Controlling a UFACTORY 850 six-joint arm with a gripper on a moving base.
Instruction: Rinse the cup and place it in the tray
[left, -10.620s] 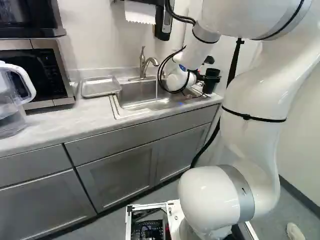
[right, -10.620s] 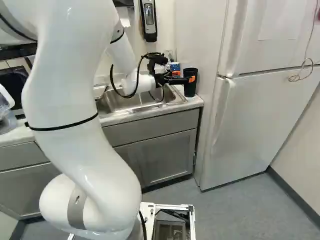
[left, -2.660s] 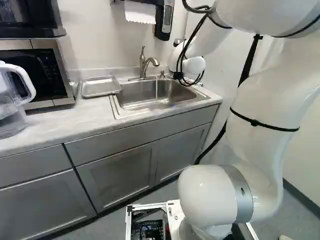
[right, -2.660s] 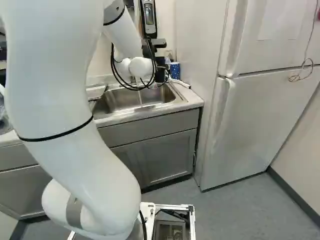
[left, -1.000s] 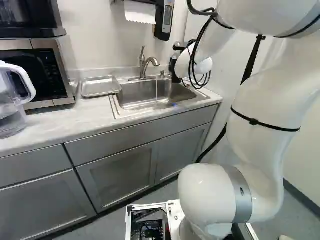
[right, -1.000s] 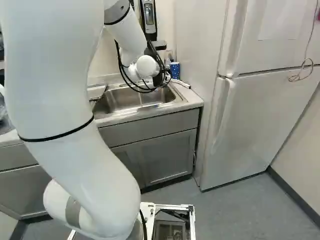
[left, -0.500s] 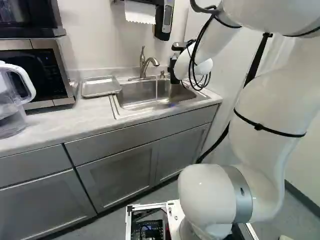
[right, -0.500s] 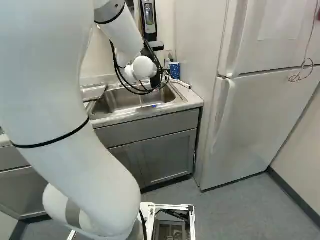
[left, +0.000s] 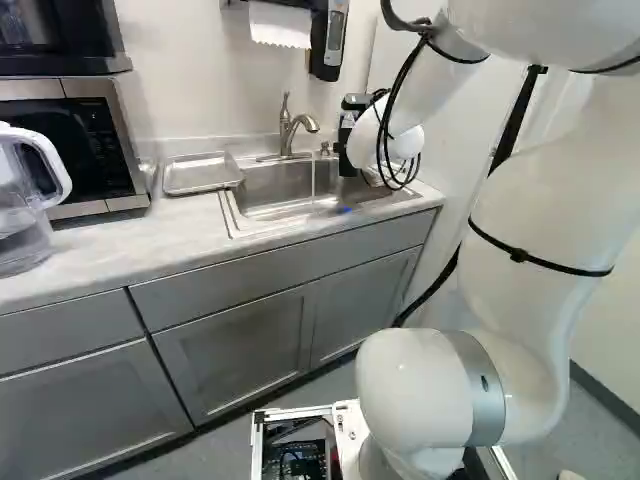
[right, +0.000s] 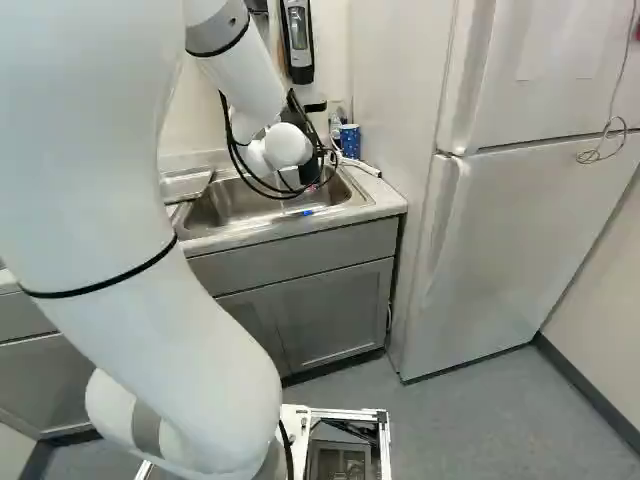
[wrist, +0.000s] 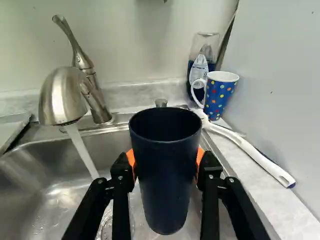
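Seen from behind, the gripper (left: 347, 136) hangs over the right part of the sink, its fingers hidden by the wrist. In the wrist view my gripper (wrist: 166, 162) is shut on the dark cup (wrist: 164, 200), an orange pad against each side. The cup stands roughly upright over the basin, mouth uncovered. Water (wrist: 84, 152) runs from the faucet (wrist: 62, 97) beside the cup, apart from it, into the sink (wrist: 55, 195). The metal tray (left: 202, 174) lies on the counter left of the sink in the left base view.
A dotted blue mug (wrist: 218, 97), a bottle (wrist: 200, 65) and a white-handled brush (wrist: 250, 150) are by the sink's far corner and side wall. A soap dispenser (right: 298, 40) hangs above. A clear pitcher (left: 25, 200) and a microwave (left: 85, 150) stand beyond the tray.
Since the earliest frames the arm has carried the cup from beside the sink to over the basin. Over the last second the upper arm and wrist have shifted slightly. The base has not moved.
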